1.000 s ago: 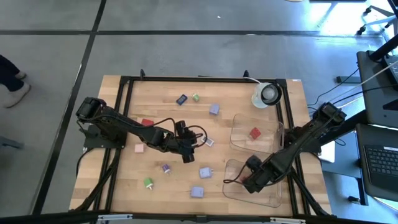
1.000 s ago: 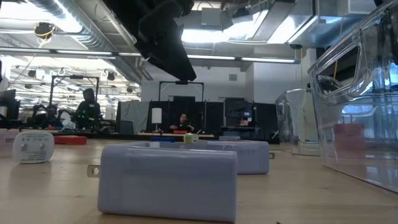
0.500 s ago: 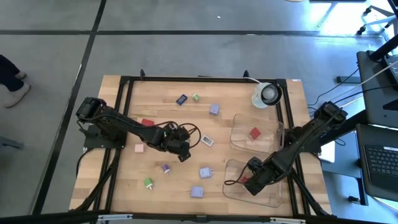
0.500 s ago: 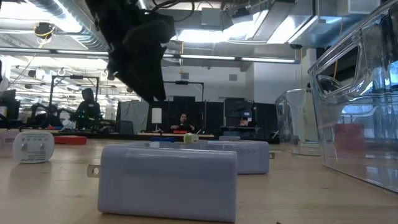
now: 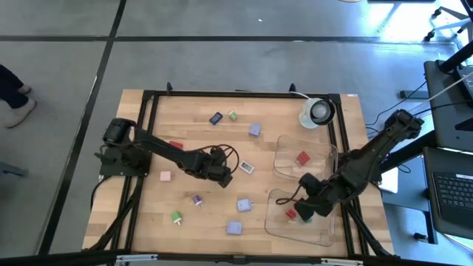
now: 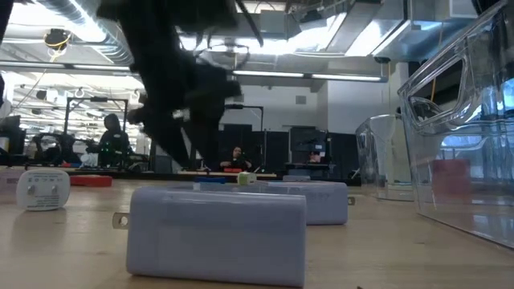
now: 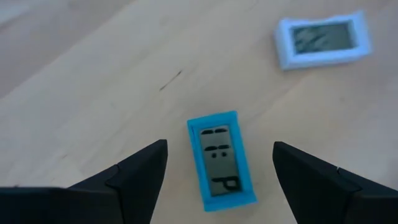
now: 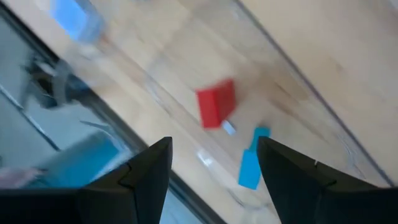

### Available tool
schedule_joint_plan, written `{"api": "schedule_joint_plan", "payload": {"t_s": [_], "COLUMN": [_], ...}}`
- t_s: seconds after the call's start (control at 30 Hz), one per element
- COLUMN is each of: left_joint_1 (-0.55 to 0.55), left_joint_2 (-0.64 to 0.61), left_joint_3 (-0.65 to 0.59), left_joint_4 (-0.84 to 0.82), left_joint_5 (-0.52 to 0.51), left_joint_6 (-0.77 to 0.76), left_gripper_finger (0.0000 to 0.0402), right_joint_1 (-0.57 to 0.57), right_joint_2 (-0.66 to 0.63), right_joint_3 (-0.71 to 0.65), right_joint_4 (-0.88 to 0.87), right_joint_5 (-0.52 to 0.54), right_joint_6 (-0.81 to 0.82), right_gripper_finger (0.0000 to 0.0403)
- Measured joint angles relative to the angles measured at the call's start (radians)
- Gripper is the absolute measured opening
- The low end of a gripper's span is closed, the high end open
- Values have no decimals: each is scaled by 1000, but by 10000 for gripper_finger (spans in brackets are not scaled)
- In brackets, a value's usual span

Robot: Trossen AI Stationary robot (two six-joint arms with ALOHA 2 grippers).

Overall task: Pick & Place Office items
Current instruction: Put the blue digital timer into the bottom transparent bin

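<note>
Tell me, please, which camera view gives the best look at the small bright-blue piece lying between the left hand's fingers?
The left wrist view: the bright-blue piece fills the centre, its dark display markings readable, between the open left hand. In the high view the hand covers that spot. The low and right wrist views do not clearly show it.

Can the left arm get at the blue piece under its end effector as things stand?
Probably yes. The left end effector is open, its fingers either side of the blue piece, which lies flat on bare wood with nothing crowding it.

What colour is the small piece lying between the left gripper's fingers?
Bright blue piece, clearest in the left wrist view.
</note>
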Motion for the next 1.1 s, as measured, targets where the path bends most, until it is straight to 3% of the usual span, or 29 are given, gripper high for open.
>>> {"api": "schedule_joint_plan", "payload": {"t_s": [0.4,0.7,0.87,1.1], "left_joint_1": [23,22,22,23], "left_joint_2": [105,106,103,58], "left_joint_3": [3,3,3,27], "left_joint_4": [20,20,16,-3], "left_joint_5": [89,75,73,64], "left_joint_6": [-49,-16,16,71], "left_gripper_finger": [280,198,149,147], "right_joint_1": [0,-4,-22,-56], "right_joint_2": [-127,-134,-134,-134], "right_joint_3": [0,0,0,0], "right_joint_4": [0,0,0,2], "right_joint_5": [209,427,498,611], "right_joint_6": [-12,-17,-20,-26], "right_gripper_finger": [238,238,238,238]}}
